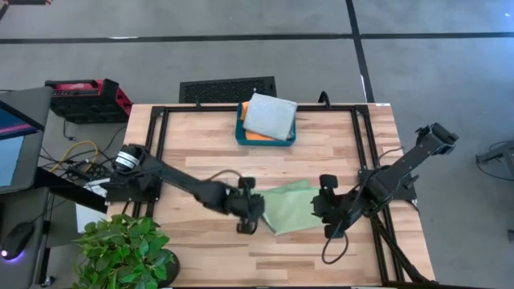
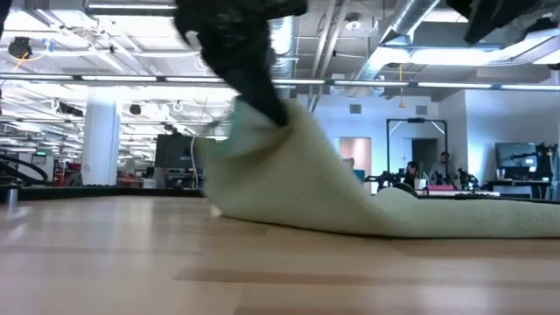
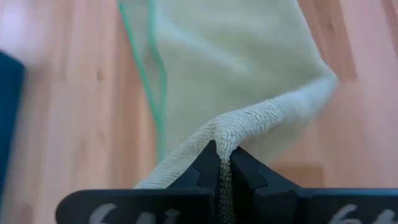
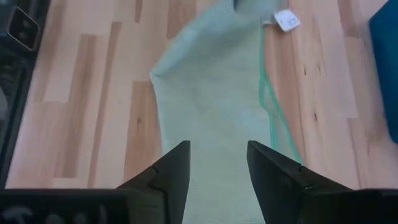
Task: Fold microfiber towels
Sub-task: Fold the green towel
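**Green towel pinched at left edge**

Green towel (image 1: 291, 207) lies between my two grippers on the table (image 1: 201, 144). Left gripper (image 3: 224, 171) is clenched on its raised edge. Right gripper (image 4: 217, 165) hovers released over the opposite end. Grey towel (image 1: 270, 116) sits in the teal tray (image 1: 241, 138) beyond both.

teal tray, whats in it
A folded grey towel lies on top in the tray, with an orange towel showing at its edge underneath. Anything further below them is covered and cannot be seen.
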You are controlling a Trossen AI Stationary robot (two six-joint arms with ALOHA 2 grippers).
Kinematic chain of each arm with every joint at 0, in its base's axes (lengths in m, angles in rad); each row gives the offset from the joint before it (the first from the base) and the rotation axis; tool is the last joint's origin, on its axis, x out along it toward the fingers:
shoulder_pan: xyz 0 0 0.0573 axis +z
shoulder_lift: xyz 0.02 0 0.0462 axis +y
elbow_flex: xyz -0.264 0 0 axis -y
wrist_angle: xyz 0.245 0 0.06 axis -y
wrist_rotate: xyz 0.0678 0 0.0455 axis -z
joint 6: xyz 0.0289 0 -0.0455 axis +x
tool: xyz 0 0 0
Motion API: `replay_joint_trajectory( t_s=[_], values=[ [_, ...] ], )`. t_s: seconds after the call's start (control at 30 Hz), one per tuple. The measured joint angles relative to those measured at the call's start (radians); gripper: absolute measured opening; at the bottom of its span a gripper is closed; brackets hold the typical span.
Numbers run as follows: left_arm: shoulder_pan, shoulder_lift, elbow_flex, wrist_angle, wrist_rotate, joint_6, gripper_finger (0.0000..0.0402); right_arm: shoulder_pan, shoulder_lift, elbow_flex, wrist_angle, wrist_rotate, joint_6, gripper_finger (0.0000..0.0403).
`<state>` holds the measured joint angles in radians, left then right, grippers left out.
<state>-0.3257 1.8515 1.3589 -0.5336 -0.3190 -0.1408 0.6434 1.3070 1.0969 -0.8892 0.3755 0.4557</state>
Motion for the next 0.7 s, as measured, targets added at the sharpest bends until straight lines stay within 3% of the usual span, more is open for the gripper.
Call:
replay_joint_trajectory(
  t_s=[0.4, 0.7],
  values=[
    [0.107, 0.047, 0.002, 0.35, 0.036, 0.281, 0.0, 0.005, -0.033, 0.0, -0.001, 0.001, -0.001, 0.0178],
    [0.135, 0.193, 0.188, 0.379, 0.023, 0.386, 0.0, 0.007, -0.032, 0.0, -0.03, 0.001, 0.0, 0.0179]
  ],
)
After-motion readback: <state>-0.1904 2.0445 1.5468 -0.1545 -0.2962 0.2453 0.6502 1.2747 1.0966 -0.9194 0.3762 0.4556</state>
